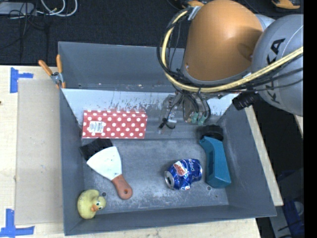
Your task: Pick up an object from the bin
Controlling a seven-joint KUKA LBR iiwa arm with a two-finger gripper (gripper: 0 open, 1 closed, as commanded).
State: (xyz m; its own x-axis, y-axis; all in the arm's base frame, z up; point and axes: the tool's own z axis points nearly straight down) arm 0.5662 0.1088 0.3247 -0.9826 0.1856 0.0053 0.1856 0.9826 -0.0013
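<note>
Since the gripper (185, 112) hangs at the back wall of the bin (99, 95), its jaws' state beyond telling, you probably should centre over the nearest thing, the teal tool (217, 162) along the right side, then descend clear of the crushed can (184, 174).

- Bare bin floor (148, 155) lies open between the scraper (106, 163) and the crushed can (184, 174).
- The dotted box (115, 124) lines the back-left wall; a teal block (216, 162) crowds the right wall.
</note>
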